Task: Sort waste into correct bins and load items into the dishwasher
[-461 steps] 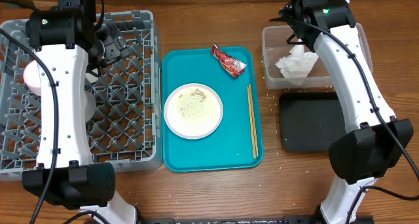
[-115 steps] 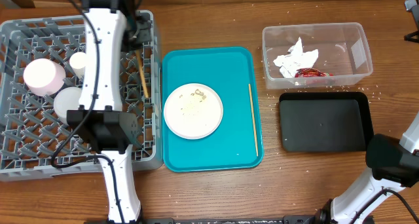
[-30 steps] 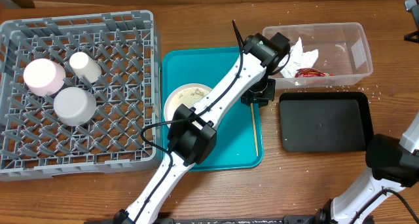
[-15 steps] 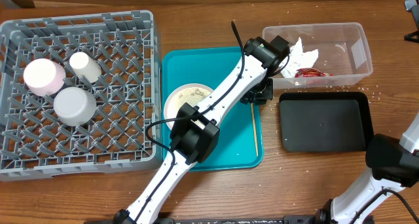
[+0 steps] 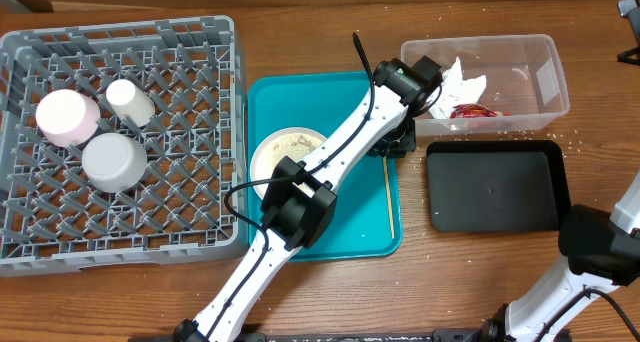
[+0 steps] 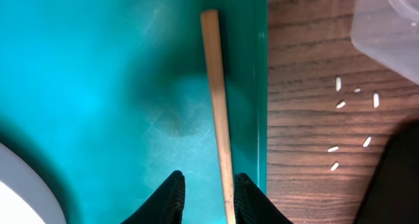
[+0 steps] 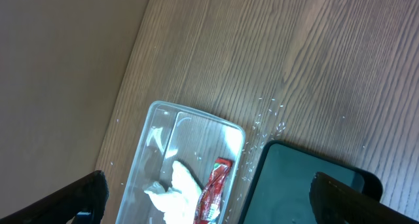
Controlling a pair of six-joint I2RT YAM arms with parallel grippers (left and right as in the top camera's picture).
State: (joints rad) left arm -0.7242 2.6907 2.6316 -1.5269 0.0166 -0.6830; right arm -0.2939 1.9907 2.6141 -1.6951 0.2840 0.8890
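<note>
Left fingers [image 6: 171, 196] stand apart astride the chopstick [image 6: 217, 106], which sits nearer the 3 o'clock finger, close to the teal tray [image 6: 260, 67] rim. Closing may roll the thin stick away or snag that rim. Right fingers [image 7: 85, 194] are apart and empty. The plate [image 5: 268, 162] lies at the stick's 9 o'clock, not yet racked.

One grey dish rack [image 5: 190, 132] holds three vessels: one pinkish bowl [image 5: 67, 117], one white bowl [image 5: 113, 161] and one small cup [image 5: 129, 101]. One teal tray [image 5: 340, 232] carries one plate [image 5: 275, 152] and one chopstick [image 5: 389, 207]. One clear tub [image 5: 540, 72] contains one napkin [image 5: 465, 82] and one red wrapper [image 5: 475, 111]. There is one black tray [image 5: 495, 187]. The left wrist view shows seven rice grains [image 6: 338, 84].
</note>
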